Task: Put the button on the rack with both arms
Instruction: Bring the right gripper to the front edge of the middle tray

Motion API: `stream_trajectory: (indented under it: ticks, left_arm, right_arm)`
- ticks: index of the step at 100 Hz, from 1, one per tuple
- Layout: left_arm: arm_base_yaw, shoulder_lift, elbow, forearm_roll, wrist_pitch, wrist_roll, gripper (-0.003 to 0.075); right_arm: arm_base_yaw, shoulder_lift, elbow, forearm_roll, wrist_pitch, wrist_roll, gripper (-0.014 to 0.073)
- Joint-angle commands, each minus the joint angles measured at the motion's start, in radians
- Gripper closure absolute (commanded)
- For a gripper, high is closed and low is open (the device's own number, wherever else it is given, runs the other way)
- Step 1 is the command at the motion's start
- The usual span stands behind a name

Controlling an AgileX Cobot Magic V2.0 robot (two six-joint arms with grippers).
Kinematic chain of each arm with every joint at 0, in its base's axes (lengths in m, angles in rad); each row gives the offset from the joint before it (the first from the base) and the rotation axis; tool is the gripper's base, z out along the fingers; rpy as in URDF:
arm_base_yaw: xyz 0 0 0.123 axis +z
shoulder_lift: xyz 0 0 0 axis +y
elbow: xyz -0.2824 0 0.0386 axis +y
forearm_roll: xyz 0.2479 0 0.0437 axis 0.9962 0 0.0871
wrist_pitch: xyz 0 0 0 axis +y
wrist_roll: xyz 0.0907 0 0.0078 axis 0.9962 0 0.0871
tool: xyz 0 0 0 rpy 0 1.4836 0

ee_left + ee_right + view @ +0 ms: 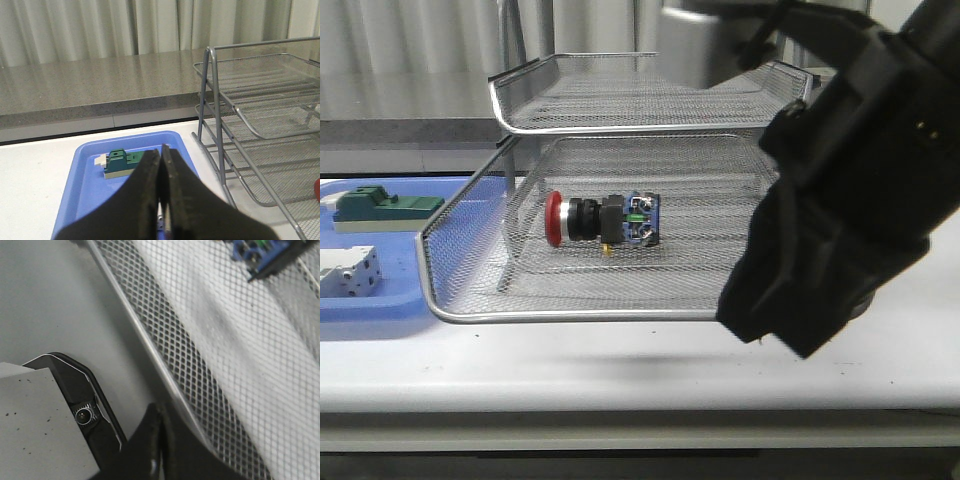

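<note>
The button (603, 220) lies on its side on the mesh of the rack's (570, 316) lower front tier, red head to the left and blue block to the right. Nothing holds it. My right arm (840, 200) fills the right of the front view, just off the rack's front right corner. In the right wrist view, the right gripper (159, 412) is shut and empty beside the rack rim (145, 345), with the button's blue end (262, 255) well away from it. My left gripper (161, 152) is shut and empty over the blue tray (90, 165), left of the rack (260, 135).
The blue tray (380, 300) on the left holds a green block (385, 207) and a white component (348, 272). A grey counter and curtains stand behind the table. A black housing with a lens (82, 415) sits close to the right gripper.
</note>
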Motion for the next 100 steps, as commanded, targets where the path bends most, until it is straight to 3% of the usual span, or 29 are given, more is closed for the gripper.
stream_trajectory:
  ticks: [1, 52, 100]
  left_arm:
    - [0.001, 0.01, -0.028, -0.023, -0.071, -0.007, 0.0741]
    - [0.001, 0.01, -0.028, -0.023, -0.071, -0.007, 0.0741]
    - [0.001, 0.01, -0.028, -0.023, -0.071, -0.007, 0.0741]
  right_arm:
    - [0.032, 0.007, -0.028, -0.034, -0.105, -0.02, 0.066]
    - [0.069, 0.124, -0.028, -0.102, -0.208, -0.02, 0.066]
    - [0.051, 0.134, -0.03, -0.153, -0.427, -0.02, 0.066]
